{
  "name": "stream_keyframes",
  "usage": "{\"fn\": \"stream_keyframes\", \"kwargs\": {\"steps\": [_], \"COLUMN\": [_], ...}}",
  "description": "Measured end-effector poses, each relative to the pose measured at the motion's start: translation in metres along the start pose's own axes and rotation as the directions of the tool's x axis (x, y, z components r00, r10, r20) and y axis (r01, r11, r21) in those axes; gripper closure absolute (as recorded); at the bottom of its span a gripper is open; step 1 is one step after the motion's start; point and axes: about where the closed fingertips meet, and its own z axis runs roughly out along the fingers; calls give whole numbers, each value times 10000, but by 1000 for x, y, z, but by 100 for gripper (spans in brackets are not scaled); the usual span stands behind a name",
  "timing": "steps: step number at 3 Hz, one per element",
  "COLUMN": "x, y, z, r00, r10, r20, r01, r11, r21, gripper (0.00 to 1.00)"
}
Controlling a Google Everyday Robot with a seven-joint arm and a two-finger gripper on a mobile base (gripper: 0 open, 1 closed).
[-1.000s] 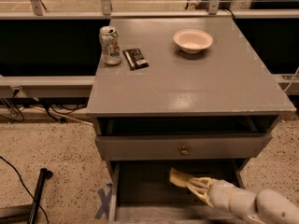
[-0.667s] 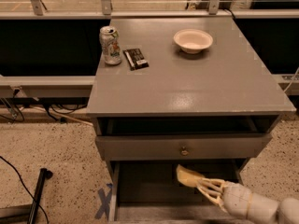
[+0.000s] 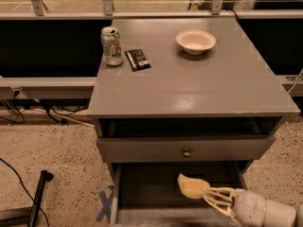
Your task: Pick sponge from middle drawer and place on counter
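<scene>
Grey desk (image 3: pixel 189 86) above open middle drawer (image 3: pixel 147 188); gripper (image 3: pixel 207 193) at its right, fingers (image 3: pixel 218 192) pinching sponge (image 3: pixel 190 185).
Risk: snagging drawer front (image 3: pixel 156 149) overhead, dislodging soft foam.

Tabletop (image 3: pixel 189 89): grey, slightly glossy, roughly square top of the drawer cabinet, filling the middle of the frame.
Can (image 3: pixel 111 45): stands upright at the upper-left corner of the tabletop; pale, with a dented side.
Packet (image 3: pixel 138 59): small, dark and flat, lying just beside the can on its right, turned at a slight angle.
Bowl (image 3: pixel 195 41): round, cream, upright, at the upper right of the tabletop, well apart from the can and packet.
Tool (image 3: pixel 208 195): lower right of the frame, below the tabletop's front edge, over the open drawer (image 3: pixel 147 186), its fingers closed on the pale yellow sponge (image 3: pixel 191 186).
</scene>
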Motion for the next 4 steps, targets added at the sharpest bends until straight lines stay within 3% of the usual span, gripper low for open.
{"fn": "stream_keyframes", "kwargs": {"steps": [1,2,3,4], "x": [0,-42,-99,-153], "y": [0,1,-6,-23], "z": [0,-21,-49,-68], "r00": [10000,9882,9310,8356], "r10": [-4,-1529,-3644,-5470], "r20": [5,100,-211,-503], "r01": [4,1530,3644,5470], "r11": [10000,9882,9312,8370], "r21": [-2,-62,-36,-145], "gripper": [100,100,100,100]}}
